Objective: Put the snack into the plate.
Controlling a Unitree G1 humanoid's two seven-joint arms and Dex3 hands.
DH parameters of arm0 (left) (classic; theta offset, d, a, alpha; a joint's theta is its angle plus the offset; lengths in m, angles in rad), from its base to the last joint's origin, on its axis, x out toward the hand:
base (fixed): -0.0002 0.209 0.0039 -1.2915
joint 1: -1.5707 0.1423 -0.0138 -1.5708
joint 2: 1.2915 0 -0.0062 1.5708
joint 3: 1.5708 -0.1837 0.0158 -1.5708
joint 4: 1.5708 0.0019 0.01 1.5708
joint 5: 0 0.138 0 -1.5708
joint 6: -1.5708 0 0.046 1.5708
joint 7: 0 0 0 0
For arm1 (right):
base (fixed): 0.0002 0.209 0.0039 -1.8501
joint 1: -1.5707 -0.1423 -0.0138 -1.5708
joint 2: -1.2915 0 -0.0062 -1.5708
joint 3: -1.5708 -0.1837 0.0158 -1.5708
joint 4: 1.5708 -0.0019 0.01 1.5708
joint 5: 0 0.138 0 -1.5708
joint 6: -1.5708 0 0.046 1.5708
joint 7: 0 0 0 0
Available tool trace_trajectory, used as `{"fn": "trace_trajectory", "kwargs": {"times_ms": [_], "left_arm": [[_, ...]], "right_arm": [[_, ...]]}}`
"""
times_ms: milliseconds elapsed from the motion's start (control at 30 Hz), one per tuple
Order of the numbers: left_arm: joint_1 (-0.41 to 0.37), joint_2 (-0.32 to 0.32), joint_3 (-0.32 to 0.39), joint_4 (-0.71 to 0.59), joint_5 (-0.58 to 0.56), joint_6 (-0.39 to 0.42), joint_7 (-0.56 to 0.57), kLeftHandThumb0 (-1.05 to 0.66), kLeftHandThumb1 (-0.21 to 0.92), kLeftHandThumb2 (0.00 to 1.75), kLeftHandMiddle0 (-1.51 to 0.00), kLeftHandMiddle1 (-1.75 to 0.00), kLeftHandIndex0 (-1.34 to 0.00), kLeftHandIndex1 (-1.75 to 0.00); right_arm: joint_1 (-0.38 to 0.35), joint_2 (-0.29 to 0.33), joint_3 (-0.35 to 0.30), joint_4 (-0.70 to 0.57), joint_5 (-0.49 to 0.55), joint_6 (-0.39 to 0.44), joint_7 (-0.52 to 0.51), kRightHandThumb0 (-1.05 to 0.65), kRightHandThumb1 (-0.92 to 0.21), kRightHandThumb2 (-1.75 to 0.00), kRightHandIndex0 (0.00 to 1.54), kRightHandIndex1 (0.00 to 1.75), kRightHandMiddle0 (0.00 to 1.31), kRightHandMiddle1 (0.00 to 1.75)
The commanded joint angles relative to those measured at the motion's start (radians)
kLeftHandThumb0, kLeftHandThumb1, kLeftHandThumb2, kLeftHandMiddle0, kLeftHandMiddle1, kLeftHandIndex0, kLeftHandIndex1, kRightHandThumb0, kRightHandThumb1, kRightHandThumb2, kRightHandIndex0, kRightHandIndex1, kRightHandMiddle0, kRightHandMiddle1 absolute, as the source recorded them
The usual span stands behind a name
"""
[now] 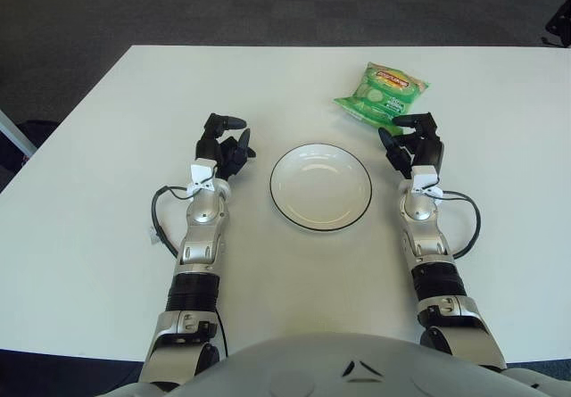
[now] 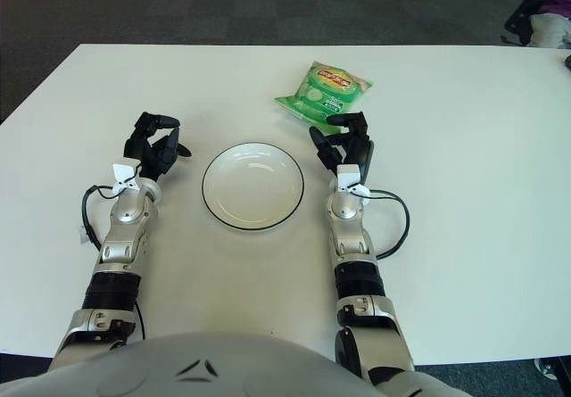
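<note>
A green snack bag (image 1: 384,95) with a red label lies flat on the white table, behind and to the right of the plate. The white plate (image 1: 321,186) with a dark rim sits at the table's middle and holds nothing. My right hand (image 1: 412,138) is held above the table just right of the plate, its fingers spread and empty, with the fingertips just short of the bag's near edge. My left hand (image 1: 227,140) is held above the table left of the plate, fingers relaxed and empty.
The white table (image 1: 107,174) reaches to a dark carpeted floor behind. Cables loop beside both forearms (image 1: 161,214). A seated person's legs show at the far right edge in the right eye view (image 2: 546,13).
</note>
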State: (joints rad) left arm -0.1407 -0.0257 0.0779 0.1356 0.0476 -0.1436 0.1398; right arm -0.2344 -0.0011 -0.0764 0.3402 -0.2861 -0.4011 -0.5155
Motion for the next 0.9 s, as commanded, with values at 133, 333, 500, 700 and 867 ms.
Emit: {"fn": "trace_trajectory", "kwargs": {"times_ms": [133,333,500,700,867], "left_arm": [[-0.02,0.0,-0.005,0.015,0.008,-0.012,0.01,-0.35,0.92,0.36,-0.95,-1.4,-0.37,-1.58],[-0.017,-0.003,-0.011,0.015,0.013,-0.015,0.012,-0.35,0.92,0.36,-0.95,-1.4,-0.37,-1.58],[-0.012,-0.006,-0.015,0.006,0.017,-0.014,0.014,-0.35,0.92,0.36,-0.95,-1.4,-0.37,-1.58],[-0.008,-0.012,-0.02,-0.002,0.021,-0.012,0.018,-0.35,0.92,0.36,-0.95,-1.4,-0.37,-1.58],[-0.005,-0.022,-0.021,-0.01,0.02,-0.013,0.023,-0.35,0.92,0.36,-0.95,-1.4,-0.37,-1.58]], "right_arm": [[-0.019,-0.045,0.037,-0.067,-0.169,0.024,-0.086,-0.01,-0.92,-0.29,0.56,1.29,0.26,1.53],[-0.044,-0.062,0.048,-0.084,-0.209,0.088,-0.089,-0.01,-0.92,-0.31,0.54,1.33,0.24,1.54],[-0.083,-0.076,0.057,-0.08,-0.234,0.14,-0.088,-0.01,-0.92,-0.31,0.53,1.34,0.24,1.54],[-0.117,-0.096,0.08,-0.105,-0.274,0.226,-0.072,-0.01,-0.92,-0.32,0.5,1.36,0.24,1.54],[-0.147,-0.132,0.106,-0.116,-0.332,0.298,-0.057,-0.21,-0.92,-0.33,0.43,1.03,0.33,1.54]]}}
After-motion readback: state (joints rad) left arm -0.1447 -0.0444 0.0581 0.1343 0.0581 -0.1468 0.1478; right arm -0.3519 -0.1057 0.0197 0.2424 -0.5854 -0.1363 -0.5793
